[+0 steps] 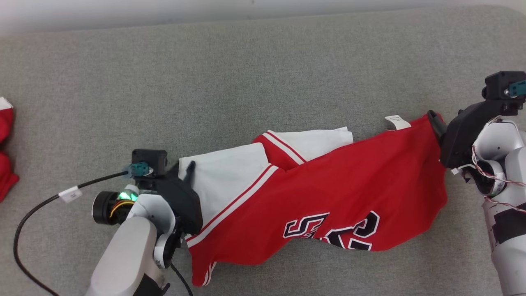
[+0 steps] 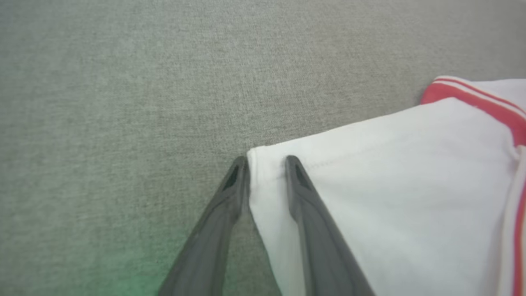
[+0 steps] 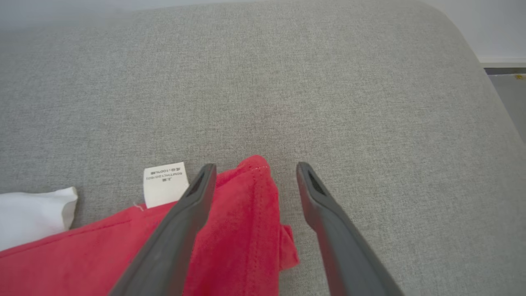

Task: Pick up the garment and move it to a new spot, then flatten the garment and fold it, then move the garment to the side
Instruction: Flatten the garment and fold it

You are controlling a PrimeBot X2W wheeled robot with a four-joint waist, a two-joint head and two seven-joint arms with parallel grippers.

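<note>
Cloth (image 1: 6,152) in red sits at the far left edge of the grey table (image 1: 246,74), well apart from your garment (image 1: 320,193). Your left tool (image 2: 267,162) has its jaws partly parted, straddling the hem of the white sleeve (image 2: 390,185). One finger is on the sleeve and one beside it, and nothing is pinched. The garment lies crumpled across the middle, numbers showing. At its right end, near the white label (image 1: 397,121), your right tool (image 3: 254,168) stands released, spread wide over the red corner.

garment (image 1: 328,189) mid pad (image 1: 246,74), other cloth (image 1: 6,164) far L
</note>
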